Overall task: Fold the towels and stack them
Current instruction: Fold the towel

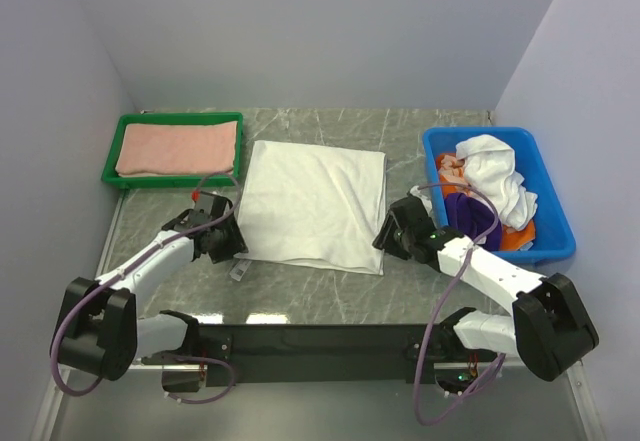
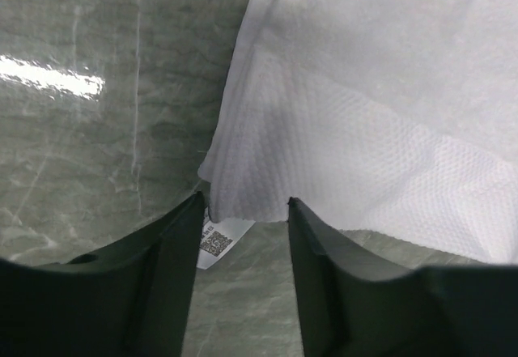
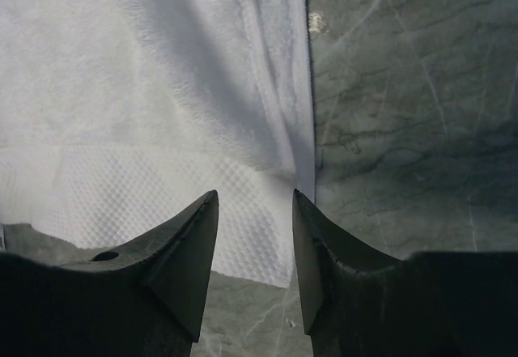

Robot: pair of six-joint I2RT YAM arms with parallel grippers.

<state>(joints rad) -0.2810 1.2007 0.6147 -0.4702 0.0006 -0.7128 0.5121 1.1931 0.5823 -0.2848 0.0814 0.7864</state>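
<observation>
A white towel (image 1: 312, 204) lies spread flat in the middle of the table. My left gripper (image 1: 236, 248) is at its near left corner. In the left wrist view that gripper (image 2: 245, 201) is open, and the towel (image 2: 348, 130) corner sits just between the fingertips, with a small printed label (image 2: 217, 242) under it. My right gripper (image 1: 383, 241) is at the near right corner. It is open too (image 3: 254, 193), straddling the towel (image 3: 146, 90) edge. A salmon-pink towel (image 1: 178, 147) lies folded in the green tray. White (image 1: 495, 176), purple (image 1: 470, 211) and orange (image 1: 515, 236) towels are heaped in the blue bin.
The green tray (image 1: 112, 156) stands at the back left and the blue bin (image 1: 556, 223) at the right. Grey walls close in the table on three sides. A black rail (image 1: 320, 339) with both arm bases runs along the near edge.
</observation>
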